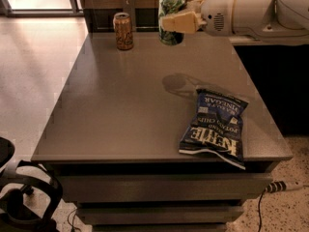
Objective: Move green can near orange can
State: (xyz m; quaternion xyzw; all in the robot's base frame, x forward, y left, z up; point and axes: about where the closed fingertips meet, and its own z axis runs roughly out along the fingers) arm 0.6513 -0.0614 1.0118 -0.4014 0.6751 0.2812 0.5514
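Note:
The green can point(171, 6) is dark green with pale swirls and a silver top. My gripper point(175, 22) is shut on it and holds it upright in the air above the far part of the grey table point(120, 105). The arm reaches in from the right. The orange can point(123, 31) stands upright on the table's far left, a short way to the left of the held can and lower. The can's shadow lies on the tabletop below it.
A blue chip bag point(214, 128) lies on the table's front right. A dark wall panel runs behind the table's far edge. A black chair base point(19, 197) sits on the floor at the lower left. A cable point(277, 187) lies on the floor at the right.

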